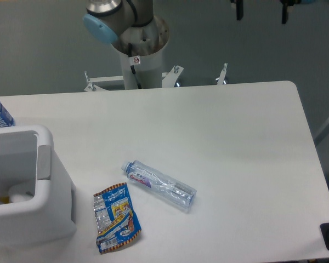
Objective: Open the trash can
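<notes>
The bin (30,186) stands at the left edge of the white surface (219,142), its top open and the grey tab facing right. A clear bottle (159,185) lies just right of it, beside a flattened snack wrapper (115,217). The end effector is out of sight; only the arm's base (137,49) shows.

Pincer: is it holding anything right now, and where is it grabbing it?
It cannot be told. The pincer is not in the picture; only the arm's base shows. The bottle, the wrapper and the trash can sit untouched on the table.
</notes>
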